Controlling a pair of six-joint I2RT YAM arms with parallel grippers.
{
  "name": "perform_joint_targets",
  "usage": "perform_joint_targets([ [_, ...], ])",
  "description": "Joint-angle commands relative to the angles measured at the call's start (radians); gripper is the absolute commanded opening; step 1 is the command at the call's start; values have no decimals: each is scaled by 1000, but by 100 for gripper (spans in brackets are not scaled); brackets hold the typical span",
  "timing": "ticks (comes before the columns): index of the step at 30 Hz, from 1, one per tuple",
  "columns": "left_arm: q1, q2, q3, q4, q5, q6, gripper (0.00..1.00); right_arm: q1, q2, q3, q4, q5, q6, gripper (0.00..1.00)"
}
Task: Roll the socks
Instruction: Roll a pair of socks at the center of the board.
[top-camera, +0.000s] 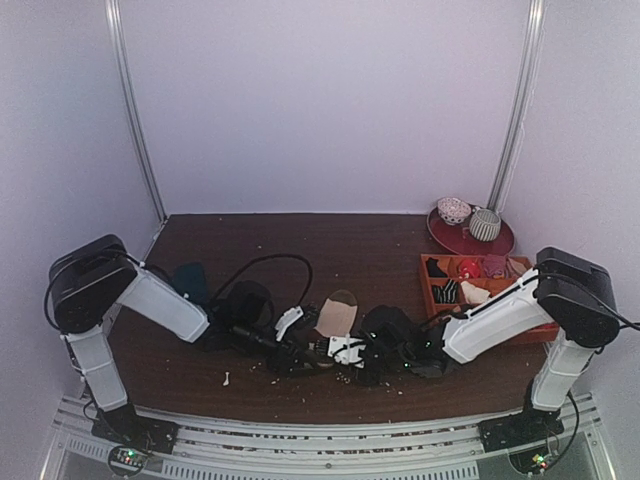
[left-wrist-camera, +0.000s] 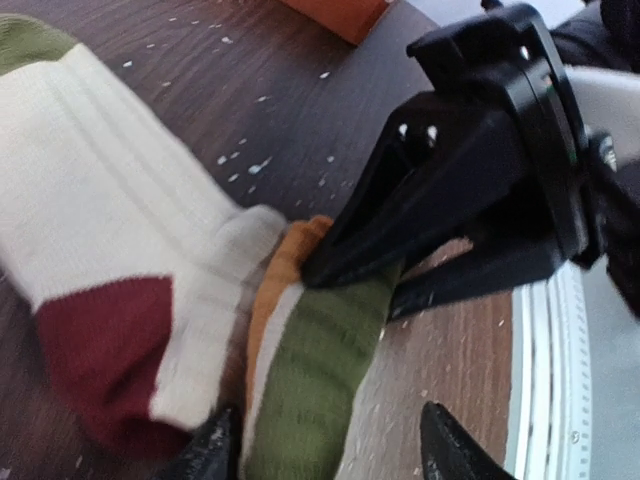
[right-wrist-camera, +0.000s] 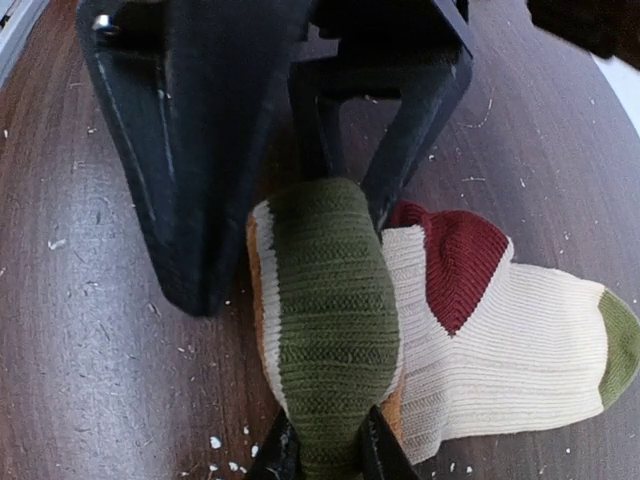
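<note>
Socks (right-wrist-camera: 480, 340) lie by the near edge, about midway along it. Their rolled green end (right-wrist-camera: 335, 320) has its long axis along that edge, running between my pincers; the flat length points toward the far edge. My right pincer (right-wrist-camera: 330, 455) is clamped on the roll; my left pincer (left-wrist-camera: 330, 450) straddles it, fingers apart, equally near

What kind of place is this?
Probably a robot lab booth, not a home: plain white walls around a brown table, two robot arms bolted at its edge, handling the socks.
</note>
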Motion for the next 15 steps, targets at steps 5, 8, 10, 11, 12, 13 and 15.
perform_joint_targets([
  [5, 6, -246, -100, 13, -137, 260, 98, -91, 56, 86, -364, -430, 185, 15],
  [8, -15, -277, -135, 101, -169, 329, 98, -123, 124, 139, -445, -557, 242, 15],
  [10, -31, -275, -151, 149, -179, 359, 98, -144, 183, 180, -505, -613, 283, 15],
  [11, -34, -269, -158, 173, -177, 367, 98, -153, 212, 198, -527, -627, 302, 15],
  [12, -35, -261, -162, 192, -170, 368, 98, -161, 233, 216, -547, -644, 315, 14],
  [13, -35, -249, -162, 206, -162, 370, 98, -170, 249, 226, -555, -658, 325, 15],
  [15, -37, -226, -165, 216, -143, 373, 98, -196, 264, 230, -553, -688, 357, 15],
])
